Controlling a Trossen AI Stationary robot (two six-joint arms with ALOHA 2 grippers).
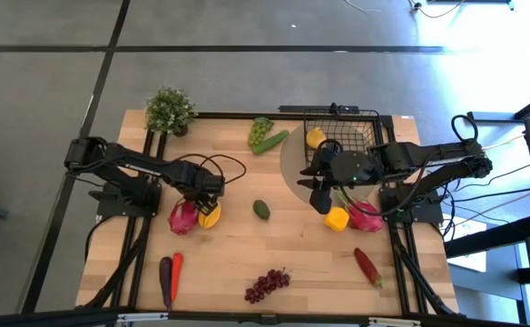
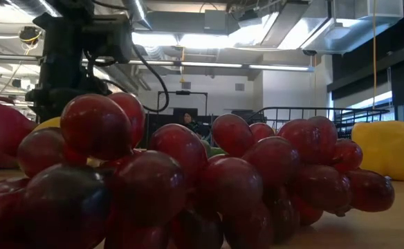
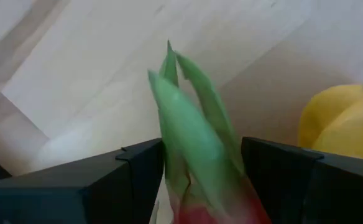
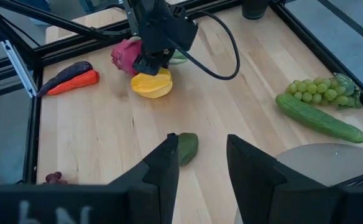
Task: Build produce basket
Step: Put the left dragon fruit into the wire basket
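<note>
Two arms are at work over the wooden bench (image 1: 247, 245). The left gripper (image 1: 195, 207) sits low on the left half of the bench, directly over a pink dragon fruit (image 1: 182, 218); in the left wrist view its jaws stand on either side of the fruit's green leaf tips (image 3: 191, 118) — close to them, but firm contact cannot be confirmed. A yellow starfruit (image 1: 210, 216) lies touching that dragon fruit on its right side.

The right gripper (image 1: 320, 195) hangs at the near-left corner of the basket (image 1: 356, 123), which stands at the far right of the bench with a lemon (image 1: 315, 138) inside. Its jaws are parted and empty — the right wrist view shows the avocado (image 4: 187, 147) on the bench beyond the gap.

Remaining produce:
- yellow pepper (image 1: 337, 219) and a second dragon fruit (image 1: 366, 216), near the right gripper
- green grapes (image 1: 261, 131) and cucumber (image 1: 271, 142), far edge
- red chili (image 1: 367, 265), near right
- purple grapes (image 1: 266, 285), near edge, centre
- carrot (image 1: 176, 271) beside eggplant (image 1: 165, 282), near left

A potted plant (image 1: 169, 111) stands at the far left corner.
</note>
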